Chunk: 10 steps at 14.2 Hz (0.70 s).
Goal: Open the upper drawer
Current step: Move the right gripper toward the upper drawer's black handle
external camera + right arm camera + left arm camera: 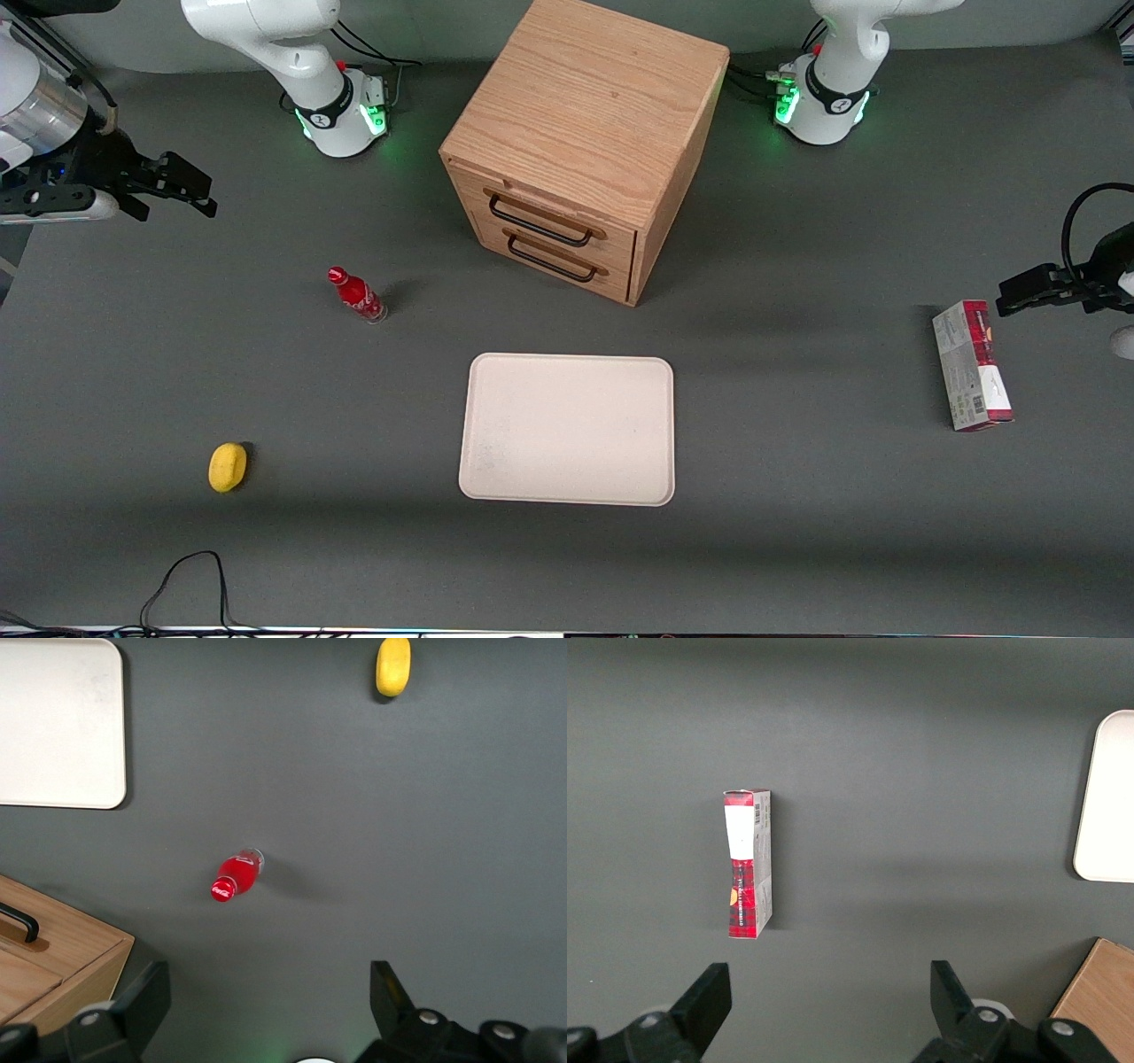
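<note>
With its jaws spread wide and empty, the gripper hangs over the worktop's working-arm edge, well apart from the closed upper drawer near the rear edge, evidently not yet approaching.

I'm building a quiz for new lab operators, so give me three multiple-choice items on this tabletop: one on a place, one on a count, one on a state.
1. Where does the small red bottle stand?
A. on the cream rectangular tray
B. on the grey table, nearer the working arm's end than the oak cabinet
C. in a drawer

2. How many black wire handles show on the cabinet front?
A. one
B. two
C. three

3. The upper drawer is:
A. shut
B. pulled fully out
C. removed

Key: B, bare table surrounds the bottle; B, one handle per drawer; A, its front sits flush, while the open black gripper hovers far from it.
</note>
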{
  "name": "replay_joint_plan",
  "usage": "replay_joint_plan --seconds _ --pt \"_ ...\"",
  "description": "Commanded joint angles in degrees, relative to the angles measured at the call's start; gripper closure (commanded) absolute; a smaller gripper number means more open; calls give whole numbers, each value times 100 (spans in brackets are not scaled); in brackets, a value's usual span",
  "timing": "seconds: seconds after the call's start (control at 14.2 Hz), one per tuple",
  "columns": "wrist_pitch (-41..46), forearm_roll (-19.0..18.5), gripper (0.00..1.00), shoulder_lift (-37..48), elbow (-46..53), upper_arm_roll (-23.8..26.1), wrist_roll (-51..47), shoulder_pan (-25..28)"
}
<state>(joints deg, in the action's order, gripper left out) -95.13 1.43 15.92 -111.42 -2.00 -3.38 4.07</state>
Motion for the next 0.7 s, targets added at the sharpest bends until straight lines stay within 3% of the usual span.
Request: replay_joint_plan --seconds 0.0,0.21,0.28,0.63 --pt "83 -99 0 -18 59 -64 109 59" --pt "91 -56 0 -403 452 41 101 76" --pt "91 -20 0 -632 672 285 48 76" --pt "644 -11 0 -2056 2455 2157 92 85"
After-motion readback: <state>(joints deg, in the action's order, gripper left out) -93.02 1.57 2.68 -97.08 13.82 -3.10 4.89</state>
